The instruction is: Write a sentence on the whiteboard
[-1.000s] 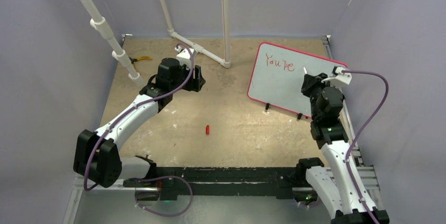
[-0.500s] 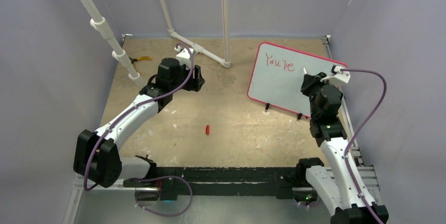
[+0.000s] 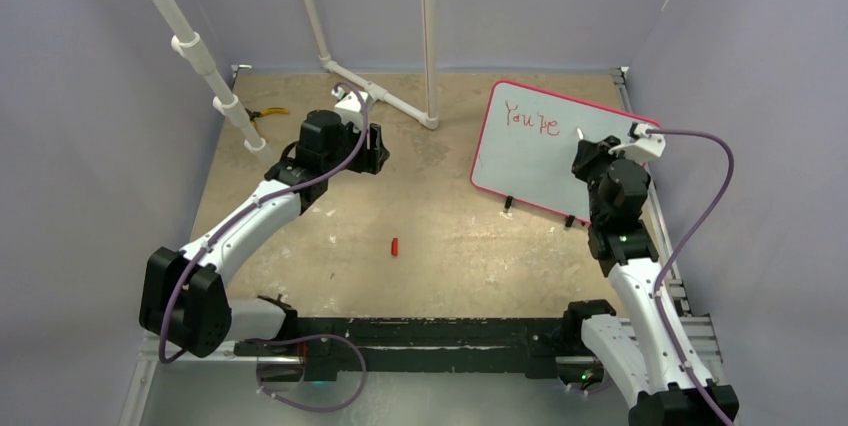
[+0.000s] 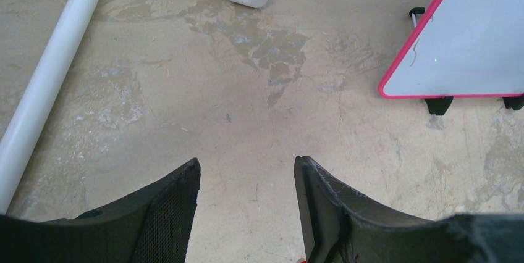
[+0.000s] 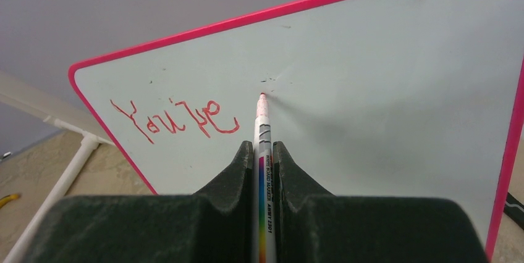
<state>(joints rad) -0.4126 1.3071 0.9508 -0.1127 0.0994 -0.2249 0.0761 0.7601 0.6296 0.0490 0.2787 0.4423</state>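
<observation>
The rectangular whiteboard (image 3: 545, 151) with the thin pink-red frame is standing tilted on small black feet near the far right corner of the tabletop. The thin red handwritten lettering (image 5: 176, 118) is reading roughly "You're" in its upper left part. The right claw (image 5: 264, 149) is pinching the slim white plastic marker (image 5: 262, 127) at the middle of the barrel, its jaws closed firmly on it. The tip is sitting at the board just right of the last letter; I cannot tell if it is really touching. The left claw (image 4: 247, 170) is hanging wide apart over the middle of the tabletop, toward the far edge, holding nothing.

I am judging the board to be light and only propped up, so a hard push could be sliding or tipping it. The marker is looking smooth and may be twisting in the jaws, so this mid-barrel hold seems right.

The right wrist view is showing the tip and the letters closely. Only the top view is showing the whole small red cap (image 3: 394, 246) lying toward the near edge. The left wrist view is showing the board's lower corner and feet.
</observation>
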